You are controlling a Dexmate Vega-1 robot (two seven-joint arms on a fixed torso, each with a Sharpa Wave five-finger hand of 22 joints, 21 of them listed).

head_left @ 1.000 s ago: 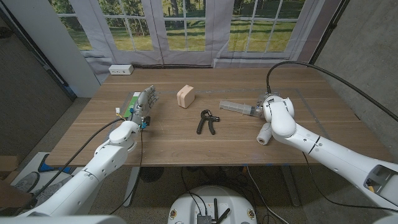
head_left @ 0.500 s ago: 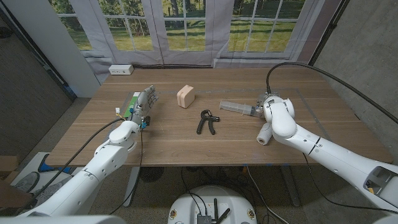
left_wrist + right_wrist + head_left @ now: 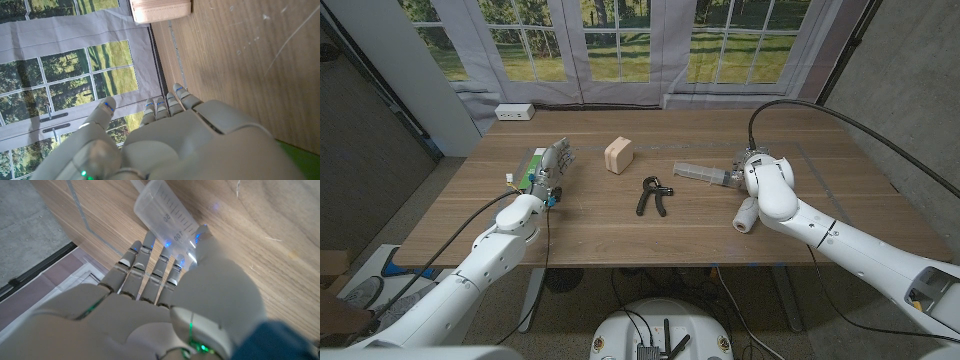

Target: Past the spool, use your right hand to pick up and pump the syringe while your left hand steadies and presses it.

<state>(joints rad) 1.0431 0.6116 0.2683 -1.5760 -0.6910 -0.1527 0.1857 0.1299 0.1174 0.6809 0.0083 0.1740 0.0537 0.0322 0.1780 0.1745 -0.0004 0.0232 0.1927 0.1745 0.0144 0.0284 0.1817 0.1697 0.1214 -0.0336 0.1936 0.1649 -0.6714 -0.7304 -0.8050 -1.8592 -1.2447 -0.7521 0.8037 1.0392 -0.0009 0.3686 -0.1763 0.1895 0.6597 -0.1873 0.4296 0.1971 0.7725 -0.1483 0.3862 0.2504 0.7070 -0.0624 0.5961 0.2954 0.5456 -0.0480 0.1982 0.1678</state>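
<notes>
The clear syringe (image 3: 698,174) lies on the table at the right of the middle, past the white spool (image 3: 746,215). My right hand (image 3: 752,172) is at the syringe's right end. In the right wrist view its straight fingers (image 3: 150,265) reach the marked barrel (image 3: 165,215) on one side and the thumb (image 3: 202,237) lies against it on the other; the hand is closed on it. My left hand (image 3: 553,163) stands far off at the table's left, fingers straight and apart (image 3: 170,105), holding nothing.
A black hand-grip tool (image 3: 652,195) lies at the table's middle and a beige block (image 3: 618,155) stands behind it, also seen as the beige block (image 3: 160,10) from the left wrist. A green board (image 3: 532,168) lies under the left hand. A white power strip (image 3: 515,112) sits at the back left.
</notes>
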